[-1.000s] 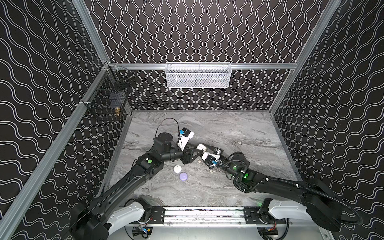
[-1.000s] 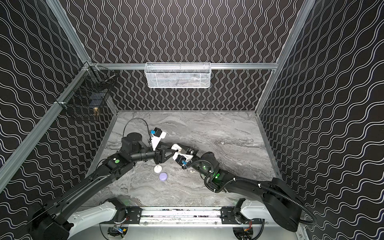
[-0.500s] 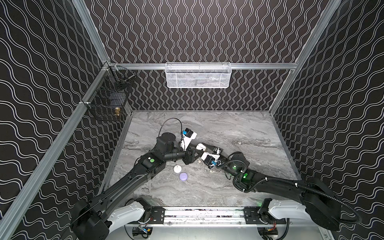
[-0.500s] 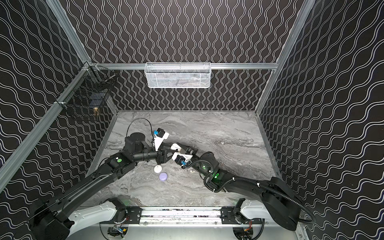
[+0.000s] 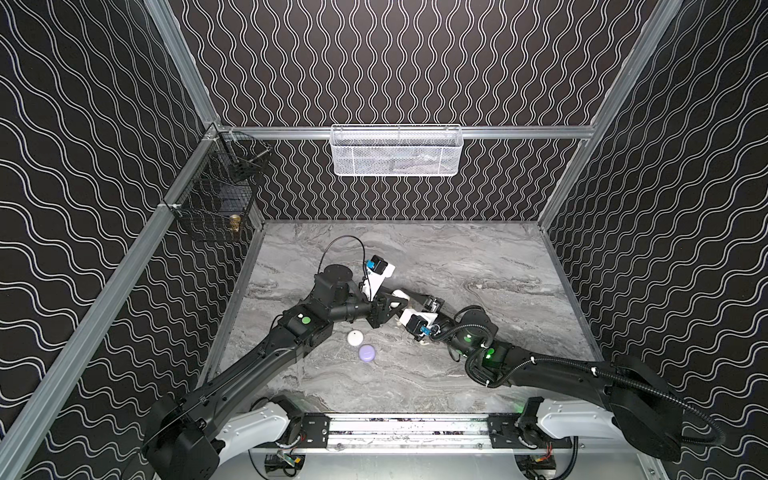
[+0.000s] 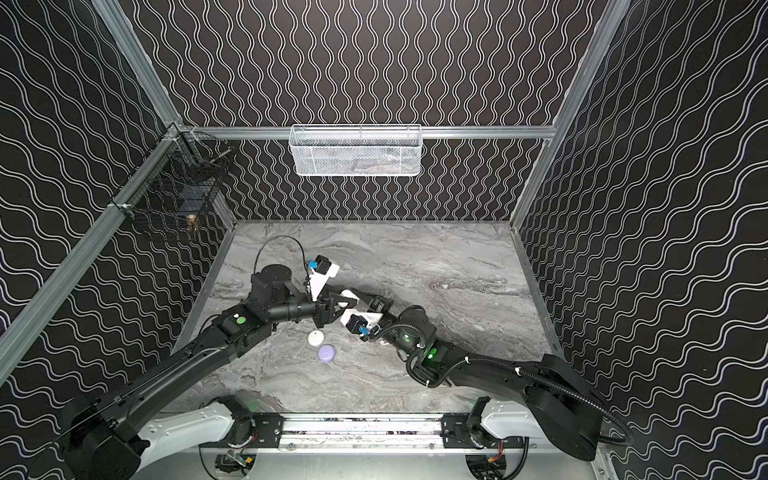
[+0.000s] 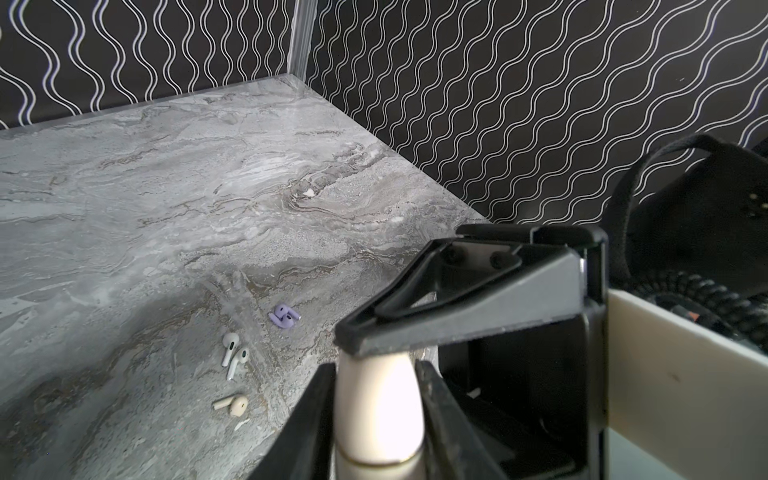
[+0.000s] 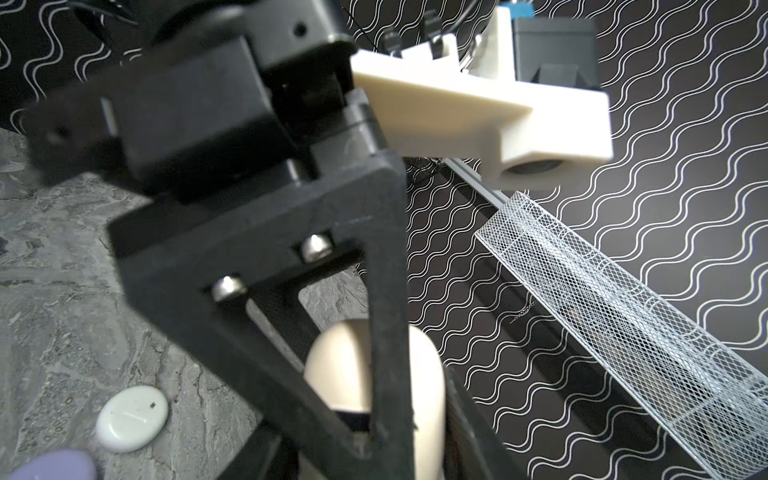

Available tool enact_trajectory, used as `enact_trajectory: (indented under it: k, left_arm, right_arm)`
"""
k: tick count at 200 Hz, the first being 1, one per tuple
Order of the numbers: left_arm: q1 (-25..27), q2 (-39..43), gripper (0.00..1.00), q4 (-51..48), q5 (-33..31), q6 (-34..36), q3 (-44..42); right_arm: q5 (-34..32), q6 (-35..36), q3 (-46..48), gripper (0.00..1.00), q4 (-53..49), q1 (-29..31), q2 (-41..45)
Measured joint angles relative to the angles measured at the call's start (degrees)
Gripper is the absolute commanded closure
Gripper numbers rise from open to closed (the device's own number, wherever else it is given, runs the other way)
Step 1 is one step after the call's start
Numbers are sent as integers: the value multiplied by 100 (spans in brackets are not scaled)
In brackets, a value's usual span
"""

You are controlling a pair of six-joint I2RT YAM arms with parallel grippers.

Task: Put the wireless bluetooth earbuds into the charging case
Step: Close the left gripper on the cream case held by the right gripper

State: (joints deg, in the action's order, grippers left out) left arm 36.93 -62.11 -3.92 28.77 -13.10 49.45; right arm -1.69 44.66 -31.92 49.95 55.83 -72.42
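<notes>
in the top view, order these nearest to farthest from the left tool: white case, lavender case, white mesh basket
1. white case, on the table just front-left of the left tool, which grips the cream case.
2. lavender case, beside it, nearer the front edge.
3. white mesh basket, hung on the back wall.

blocked: mid-table, left gripper (image 7: 376, 374) + right gripper (image 8: 365, 415) both clamped on cream case (image 8: 340, 365), arms met there | floor clutter: white case (image 5: 355, 338), lavender case (image 5: 366, 353) just beside left arm; earbuds (image 7: 232, 355) loose nearby | free: table (image 5: 478, 266) back and right side lay bare
</notes>
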Motion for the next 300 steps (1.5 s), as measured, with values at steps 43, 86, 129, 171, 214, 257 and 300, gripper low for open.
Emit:
enact_trajectory:
  k: [43,86,129,171,214,257,300]
  left_arm:
    - [2,153,54,33,-24,-2,-85]
    - [2,341,58,35,-122,-2,-149]
    - [4,282,63,127,-76,-2,-149]
    - [4,190,66,197,-79,-2,-146]
    - [4,173,64,210,-17,-2,-146]
    - [4,168,70,212,-44,-2,-146]
    - [4,210,62,205,-52,-2,-151]
  right_arm:
    - [-199,24,-79,86,92,11,-129]
    - [-304,42,-35,87,245,22,-105]
    - [-321,85,33,87,267,20,-4]
    - [-269,81,33,86,216,7,-4]
    - [-164,74,28,86,199,37,-9]
    - [-155,79,28,86,192,37,-9]
    - [-210,81,9,86,258,37,-72]
